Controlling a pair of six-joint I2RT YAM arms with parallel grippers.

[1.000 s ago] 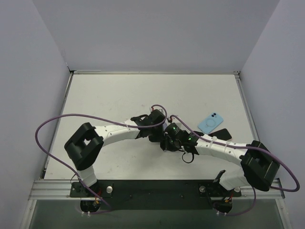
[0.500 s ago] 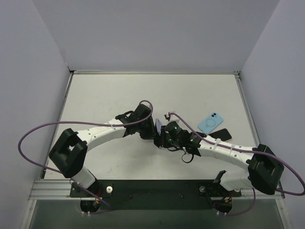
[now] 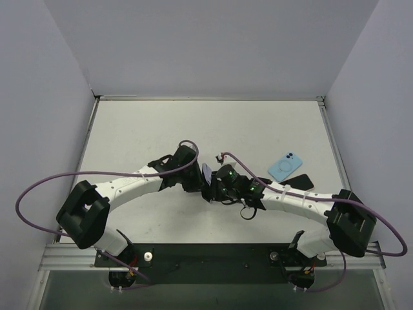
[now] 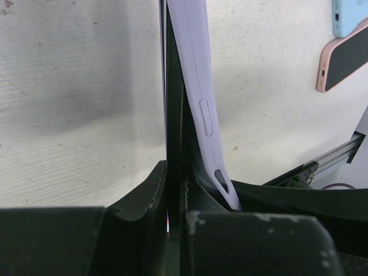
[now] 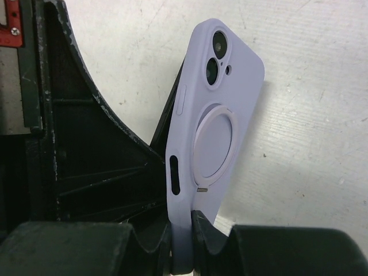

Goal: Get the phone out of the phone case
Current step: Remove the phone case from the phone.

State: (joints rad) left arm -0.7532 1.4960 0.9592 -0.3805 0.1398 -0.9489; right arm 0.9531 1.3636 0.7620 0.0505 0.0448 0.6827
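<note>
phone [image 4: 173,109] and phone case [image 4: 198,86] are held on edge above the table [image 3: 148,129], close to its middle and a little toward the near edge, where the two arms meet. in the left wrist view the phone is seen as a thin dark slab, and the jaws of the left gripper [image 4: 174,179] are closed narrowly on its two faces. the lavender phone case is leaned away from the phone on the right side of that view: a gap is opened between them at the end nearest the jaws, while toward the far end the two run together, so the phone is only partly freed. a side button and a slot are seen along the edge of the case.

in the right wrist view the back of the phone case [image 5: 215,115] is shown, with its camera cut-out at the far end and a round ring in the middle. the jaws of the right gripper [image 5: 181,233] are clamped on the near end of the case. a dark strip of the phone [image 5: 172,109] is seen just behind the left edge of the case.

from above, the left gripper [image 3: 195,181] and right gripper [image 3: 211,187] are seen almost touching, with the phone case [image 3: 206,172] between them.

toward the right edge of the table a blue phone [image 3: 284,166] is laid flat, and a pink-cased phone [image 3: 299,182] is laid just beside it on the near side, both well apart from the jaws.
</note>
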